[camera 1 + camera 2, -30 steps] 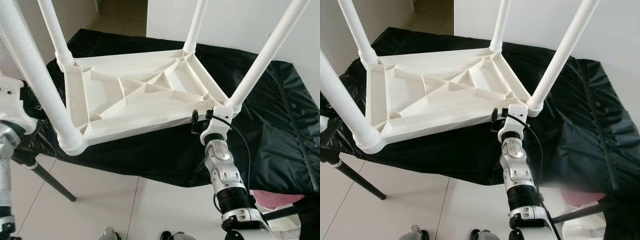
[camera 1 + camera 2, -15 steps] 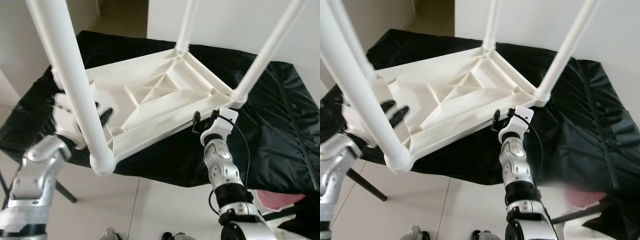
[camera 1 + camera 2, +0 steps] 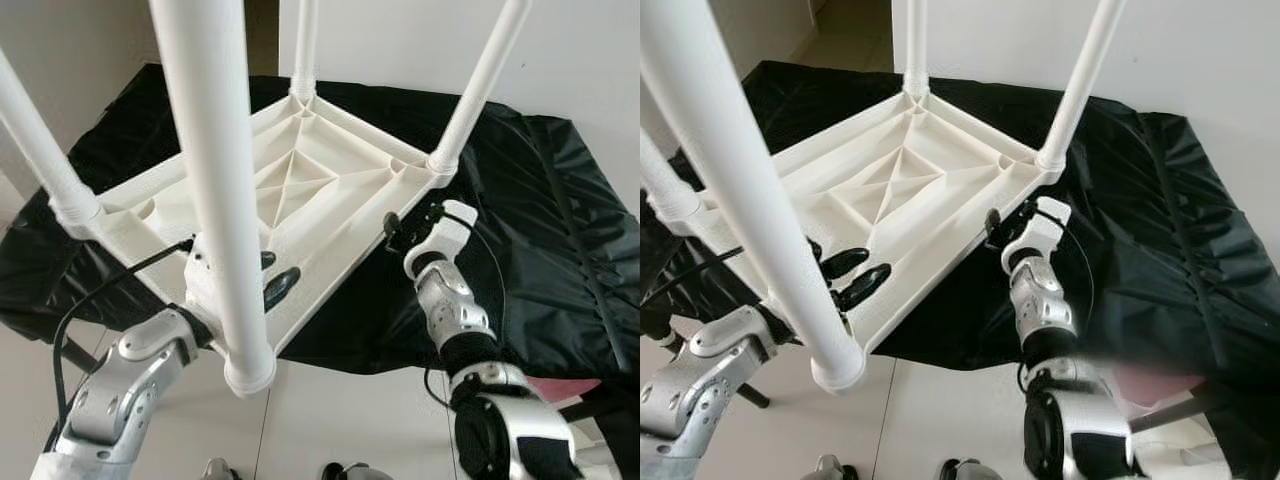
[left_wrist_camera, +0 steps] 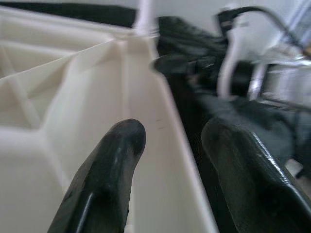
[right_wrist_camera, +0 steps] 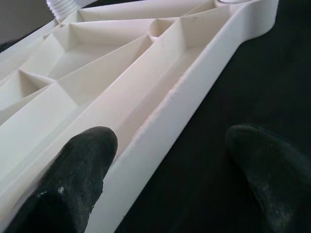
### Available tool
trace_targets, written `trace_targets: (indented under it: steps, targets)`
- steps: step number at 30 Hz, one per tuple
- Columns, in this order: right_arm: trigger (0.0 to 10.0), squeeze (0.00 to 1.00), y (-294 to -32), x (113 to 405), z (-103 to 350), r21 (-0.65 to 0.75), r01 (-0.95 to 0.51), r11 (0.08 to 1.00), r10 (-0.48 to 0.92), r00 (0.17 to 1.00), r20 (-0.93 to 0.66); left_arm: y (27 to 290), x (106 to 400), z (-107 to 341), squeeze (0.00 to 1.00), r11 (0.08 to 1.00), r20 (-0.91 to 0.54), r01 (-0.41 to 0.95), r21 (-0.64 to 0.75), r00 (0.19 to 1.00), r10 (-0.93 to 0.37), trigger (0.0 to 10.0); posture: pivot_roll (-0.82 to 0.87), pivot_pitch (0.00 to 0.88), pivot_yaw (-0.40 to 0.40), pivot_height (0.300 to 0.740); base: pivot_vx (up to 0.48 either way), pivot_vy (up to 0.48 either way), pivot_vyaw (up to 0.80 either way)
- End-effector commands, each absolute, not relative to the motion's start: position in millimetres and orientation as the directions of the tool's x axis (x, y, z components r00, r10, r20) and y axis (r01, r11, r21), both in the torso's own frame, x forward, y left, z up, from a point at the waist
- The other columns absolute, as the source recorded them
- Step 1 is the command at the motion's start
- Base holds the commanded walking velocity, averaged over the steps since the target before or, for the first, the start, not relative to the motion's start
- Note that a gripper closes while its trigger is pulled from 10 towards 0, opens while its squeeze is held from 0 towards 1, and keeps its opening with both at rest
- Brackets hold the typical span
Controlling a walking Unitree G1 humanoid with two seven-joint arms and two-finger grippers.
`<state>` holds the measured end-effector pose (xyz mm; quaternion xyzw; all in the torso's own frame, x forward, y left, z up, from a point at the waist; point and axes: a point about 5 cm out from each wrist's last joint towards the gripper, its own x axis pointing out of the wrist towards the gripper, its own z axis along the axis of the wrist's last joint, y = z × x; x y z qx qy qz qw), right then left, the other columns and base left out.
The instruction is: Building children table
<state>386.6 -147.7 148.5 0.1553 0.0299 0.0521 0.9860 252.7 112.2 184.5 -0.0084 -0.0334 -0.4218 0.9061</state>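
White plastic kids' table (image 3: pixel 300 190) lies upside down on a bench w/ black cover (image 3: pixel 560 230), four legs pointing up, ribbed underside showing. One corner of the table overhangs the bench edge toward the robot. Left pincer (image 3: pixel 852 277) sits at that near corner beside the closest leg (image 3: pixel 215 180), fingers (image 4: pixel 104 174) spread apart, both over the ribbed underside. Right pincer (image 3: pixel 392 228) is at the table's long edge near the leg (image 3: pixel 478 85) on the robot's right, fingers (image 5: pixel 73 165) also spread, straddling the rim w/o clamping. Pale tile floor (image 3: pixel 340 420) lies below the table.
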Motion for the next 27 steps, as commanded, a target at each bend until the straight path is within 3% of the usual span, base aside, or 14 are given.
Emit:
trace_targets:
  steps: [1, 4, 10, 15, 16, 24, 25, 26, 27]
  targets:
    - [10.0, 0.0, -133, 383, 132, 0.279, -0.146, 0.949, 0.183, 0.977, -0.113, 101, 246, 185, 0.0, 0.571, 0.069, 0.821, 0.009, 0.569, -0.82, 10.0, 0.09, 0.134, -0.029, 0.74, 0.0, 0.0, 0.0]
    - [10.0, 0.0, -139, 385, 136, 0.238, -0.119, 0.964, 0.143, 0.986, -0.087, 101, 250, 186, 0.0, 0.593, 0.073, 0.805, 0.013, 0.59, -0.804, 10.0, 0.1, 0.131, -0.032, 0.74, 0.0, 0.0, 0.0]
    - [10.0, 0.0, -169, 380, 158, 0.16, 0.04, 0.986, -0.061, 0.989, 0.133, 115, 266, 187, 0.0, 0.693, 0.085, 0.72, 0.041, 0.688, -0.72, 10.0, 0.09, 0.127, -0.045, 0.74, 0.0, 0.0, 0.0]
    - [10.0, 0.0, -180, 369, 161, 0.167, 0.058, 0.984, -0.094, 0.972, 0.215, 131, 271, 187, 0.0, 0.726, 0.077, 0.685, 0.055, 0.722, -0.687, 10.0, 0.08, 0.119, -0.045, 0.74, 0.0, 0.0, 0.0]
    - [10.0, 0.0, -186, 358, 161, 0.152, 0.064, 0.986, -0.102, 0.961, 0.258, 146, 275, 184, 0.0, 0.743, 0.052, 0.665, 0.077, 0.741, -0.669, 10.0, 0.08, 0.123, -0.046, 0.74, 0.0, 0.0, 0.0]
    - [10.0, 0.0, -187, 340, 158, 0.107, 0.058, 0.993, -0.088, 0.95, 0.301, 158, 276, 174, 0.0, 0.715, -0.022, 0.684, 0.142, 0.725, -0.689, 10.0, 0.08, 0.124, -0.04, 0.74, 0.0, 0.0, 0.0]
    - [10.0, 0.0, -187, 335, 157, 0.106, 0.048, 0.993, -0.078, 0.95, 0.302, 157, 272, 170, 0.6, 0.677, -0.055, 0.721, 0.147, 0.69, -0.722, 10.0, 0.07, 0.129, -0.037, 0.74, 0.0, 0.0, 0.0]
    - [10.0, 0.0, -186, 331, 156, 0.106, 0.042, 0.993, -0.072, 0.951, 0.302, 156, 270, 166, 0.6, 0.649, -0.077, 0.746, 0.148, 0.663, -0.744, 10.0, 0.07, 0.129, -0.037, 0.74, 0.0, 0.0, 0.0]
    - [10.0, 0.0, -186, 328, 156, 0.109, 0.028, 0.994, -0.059, 0.953, 0.296, 155, 266, 163, 1.0, 0.62, -0.103, 0.775, 0.127, 0.632, -0.768, 10.0, 0.07, 0.133, -0.033, 0.74, 0.0, 0.0, 0.0]
